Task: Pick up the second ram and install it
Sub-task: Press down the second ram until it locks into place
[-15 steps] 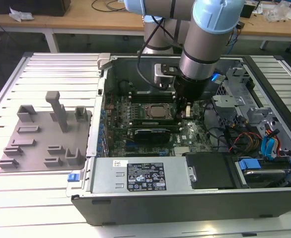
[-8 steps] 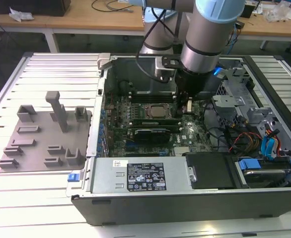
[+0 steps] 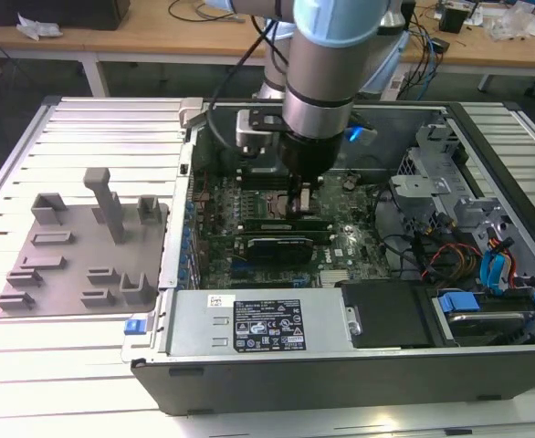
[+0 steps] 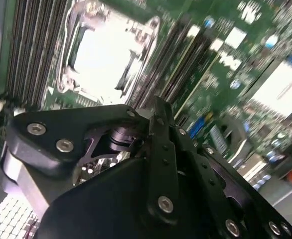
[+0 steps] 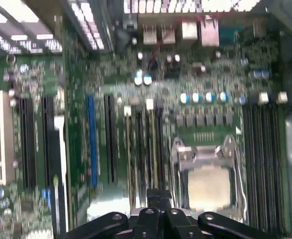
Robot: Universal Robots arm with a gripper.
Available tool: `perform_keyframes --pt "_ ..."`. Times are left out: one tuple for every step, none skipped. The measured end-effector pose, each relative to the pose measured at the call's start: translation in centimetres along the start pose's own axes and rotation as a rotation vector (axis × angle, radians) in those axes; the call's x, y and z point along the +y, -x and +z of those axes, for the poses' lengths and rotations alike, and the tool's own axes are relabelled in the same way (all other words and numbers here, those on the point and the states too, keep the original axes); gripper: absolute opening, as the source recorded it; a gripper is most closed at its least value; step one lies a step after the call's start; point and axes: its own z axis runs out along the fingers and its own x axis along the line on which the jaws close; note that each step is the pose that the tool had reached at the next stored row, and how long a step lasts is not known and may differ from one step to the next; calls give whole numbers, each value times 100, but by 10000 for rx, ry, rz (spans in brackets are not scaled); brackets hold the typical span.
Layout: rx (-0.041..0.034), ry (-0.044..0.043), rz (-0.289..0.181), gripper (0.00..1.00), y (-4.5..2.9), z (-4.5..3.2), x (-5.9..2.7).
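The gripper point(image 3: 297, 203) over the second ram point(image 3: 290, 222) (long axis across the case)

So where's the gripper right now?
In the exterior view the gripper is down inside the open computer case, over the motherboard just beside the processor socket, above the memory slots.
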Motion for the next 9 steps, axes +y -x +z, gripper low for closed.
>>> perform_keyframes --pt "-4 -16 0 8 -5 14 92" --pt "-3 -33 -3 8 -13 26 206" --pt "-4 -47 -5 8 -18 35 289" --pt "1 -61 -1 8 -21 42 347" --pt "16 -60 -10 8 -22 42 346" --pt "24 -59 -22 8 -23 42 346" --pt "20 -63 -34 8 -22 54 345" --pt "26 -71 -40 8 -25 80 348" --pt "24 -76 -43 8 -25 97 348"
